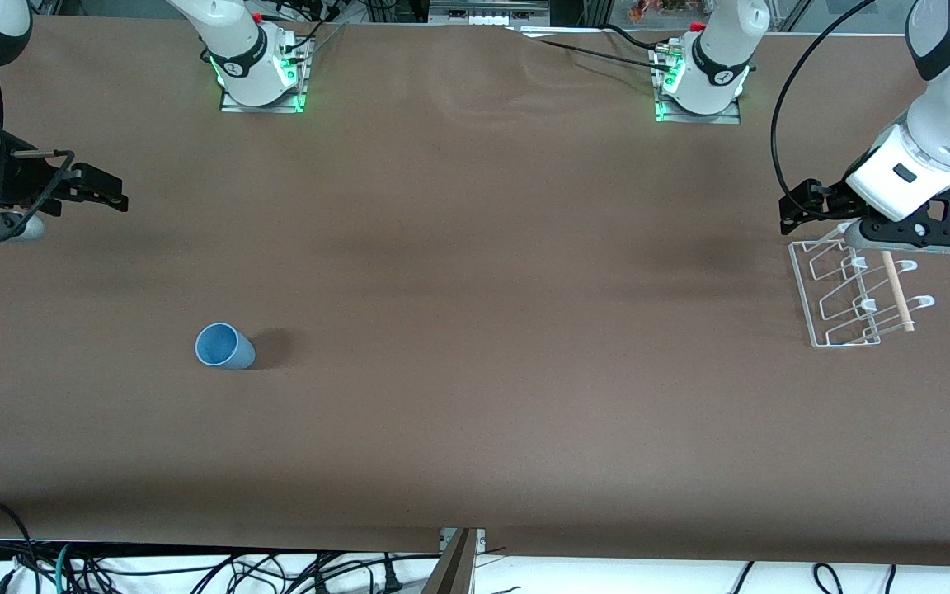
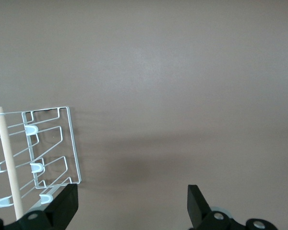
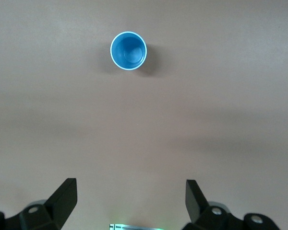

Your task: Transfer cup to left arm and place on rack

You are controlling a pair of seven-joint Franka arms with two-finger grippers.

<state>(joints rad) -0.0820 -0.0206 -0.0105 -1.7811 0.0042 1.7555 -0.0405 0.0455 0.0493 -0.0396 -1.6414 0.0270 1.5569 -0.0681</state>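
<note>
The small light-blue plastic cup [image 1: 224, 346] stands upright, mouth up, on the brown table [image 1: 475, 412] toward the right arm's end, well apart from every other object. The white wire rack [image 1: 854, 293] with its light wooden dowel [image 1: 897, 290] sits at the left arm's end of the table, far from the cup.

The right gripper [image 1: 104, 191], all black, hangs over bare table at the right arm's end. In the right wrist view its 2 fingers [image 3: 62, 199] stand wide apart and hold nothing, with the cup [image 3: 128, 50] ahead of them. The left gripper [image 1: 908, 235], with its white boxy hand, hangs over the end of the rack closest to the bases. Its 2 fingers [image 2: 62, 203] are also spread and empty, and this arm waits.

Step in hand, as judged: right arm approach and pick.

1. Centre the open right gripper over the cup before descending.
2. Grip the cup low on the wall, so that the rim zone is left free for the left gripper at handover.
3. Close gently; a light tapered tumbler is likely to tip or slide if only 1 finger touches first.
4. Lift straight up before travelling toward the middle of the table.
</note>
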